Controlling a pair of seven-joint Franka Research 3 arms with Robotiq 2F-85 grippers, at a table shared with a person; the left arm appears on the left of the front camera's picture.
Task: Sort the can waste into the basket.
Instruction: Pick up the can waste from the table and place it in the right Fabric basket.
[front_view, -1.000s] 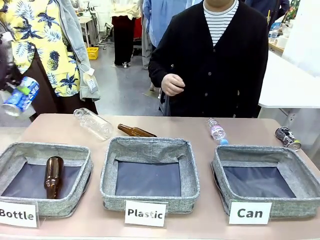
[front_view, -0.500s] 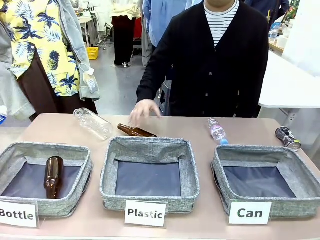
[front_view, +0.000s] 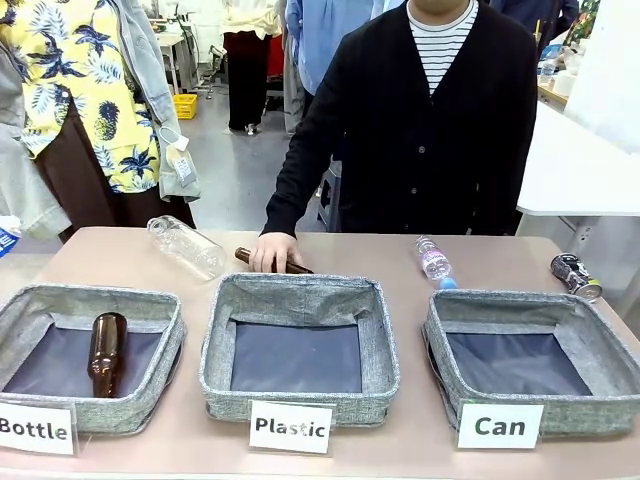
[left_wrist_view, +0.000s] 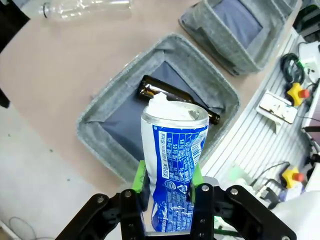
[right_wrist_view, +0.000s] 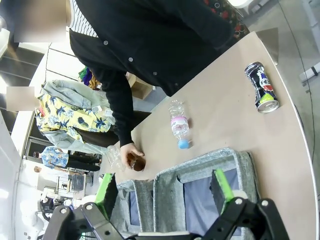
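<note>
The left gripper (left_wrist_view: 169, 176) has the blue can (left_wrist_view: 172, 150) clamped upright between its green pads, the can crumpled near its base. A second ago the can showed plainly at the left edge of the front view. Now it has drifted almost out of that frame, and from the wrist it hangs over the Bottle bin (left_wrist_view: 95, 125), where a brown bottle (left_wrist_view: 155, 91) already lies. So the can is lifted and secure, but on the wrong side. The Can basket (front_view: 500, 303) sits at the lower right of the front view with nothing in it yet, and the Plastic bin (front_view: 300, 290) lies between. I'd judge the carry across is the step in hand. Letting go here would drop it in the wrong bin.

The other change is that the person's hand (front_view: 275, 252) has come down from the chest onto the loose bottle (front_view: 295, 266) at mid-table, just behind the Plastic bin. That arm is near the path the can must cross, so the crossing needs care.

The right gripper (right_wrist_view: 164, 192) hangs with jaws wide and nothing between them, looking out across the table. The dark can (front_view: 575, 277) lies on its side at the right edge of the table, just beyond the basket, not yet picked. A clear bottle (front_view: 187, 247) and a small bottle (front_view: 433, 262) lie along the far side, off the direct route.
</note>
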